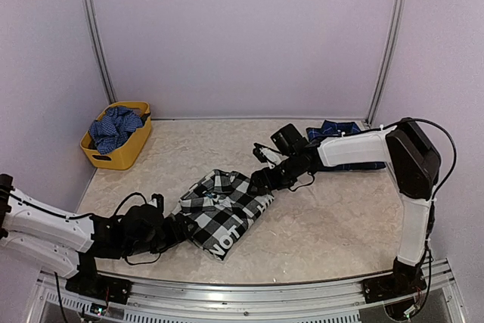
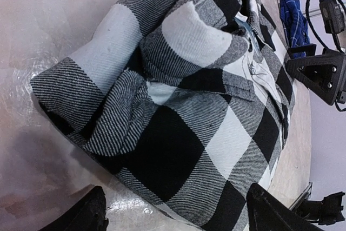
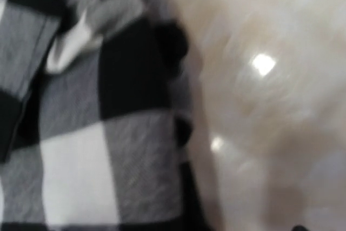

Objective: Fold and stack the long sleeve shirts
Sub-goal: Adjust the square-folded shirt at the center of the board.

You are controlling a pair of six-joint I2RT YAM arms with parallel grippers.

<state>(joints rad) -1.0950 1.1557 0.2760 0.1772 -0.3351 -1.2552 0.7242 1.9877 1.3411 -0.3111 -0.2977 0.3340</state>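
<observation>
Shirt point(image 1: 223, 211) between left pincer point(image 1: 181, 227) and right pincer point(image 1: 261, 181)

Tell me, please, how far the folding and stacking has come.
Done: the navy shirt lies flat, seemingly folded, at the far right. In hand: the checked shirt is roughly folded mid-table, left jaws open at its left side, right jaws at its right side. Left: tidy its fold, stack the two; blue cloth lies in the yellow basket.

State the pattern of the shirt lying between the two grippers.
The shirt is large black-and-white check, clearest in the left wrist view.
</observation>
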